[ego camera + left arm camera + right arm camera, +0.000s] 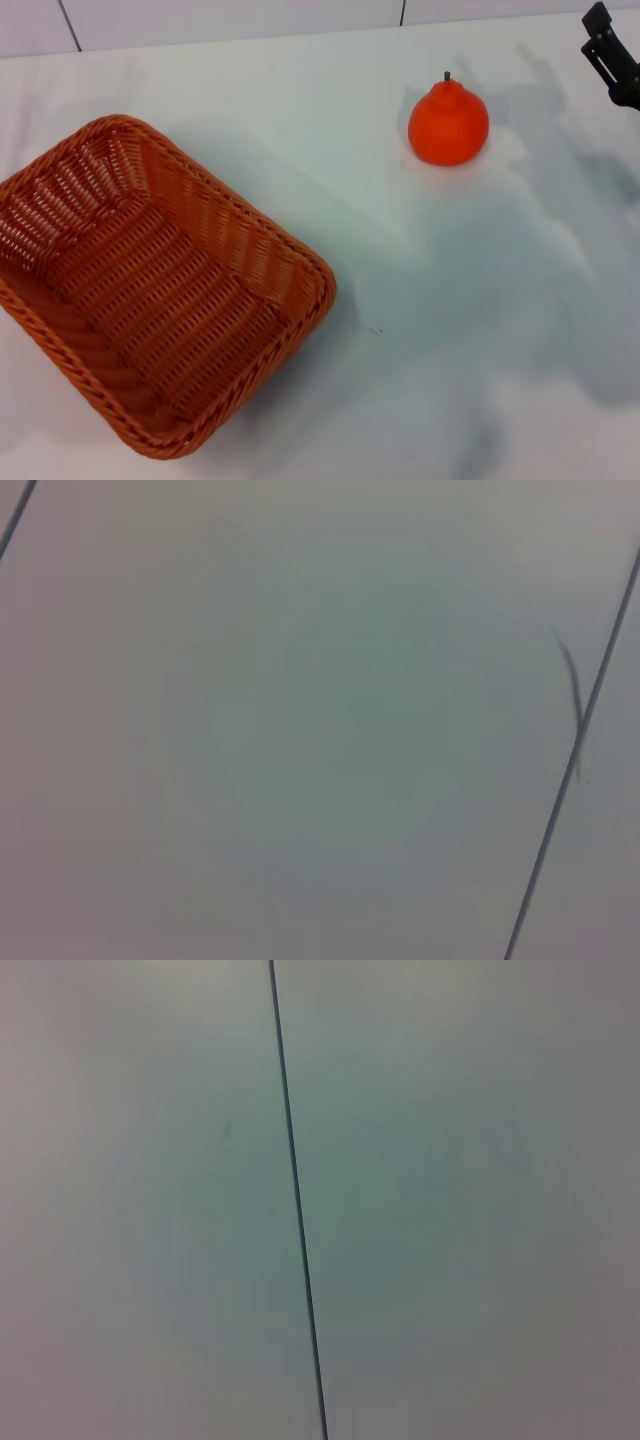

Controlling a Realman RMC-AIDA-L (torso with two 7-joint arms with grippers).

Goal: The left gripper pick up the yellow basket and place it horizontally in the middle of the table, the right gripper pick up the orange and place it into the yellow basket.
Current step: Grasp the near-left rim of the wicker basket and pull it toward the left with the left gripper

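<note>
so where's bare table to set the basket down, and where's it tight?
Free: the wide stretch of table between the yellow basket and the orange, running along the near edge on the right side. The far-left strip behind the basket is also bare. Tight: the far right, where the right tool sits just beside the orange. The left tool is not in view.

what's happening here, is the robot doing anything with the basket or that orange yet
Nothing is being handled yet. The yellow basket sits empty and angled at the robot's left side of the table, and the orange stands apart toward the far right. Only the right gripper shows, at the far right edge, holding nothing.
</note>
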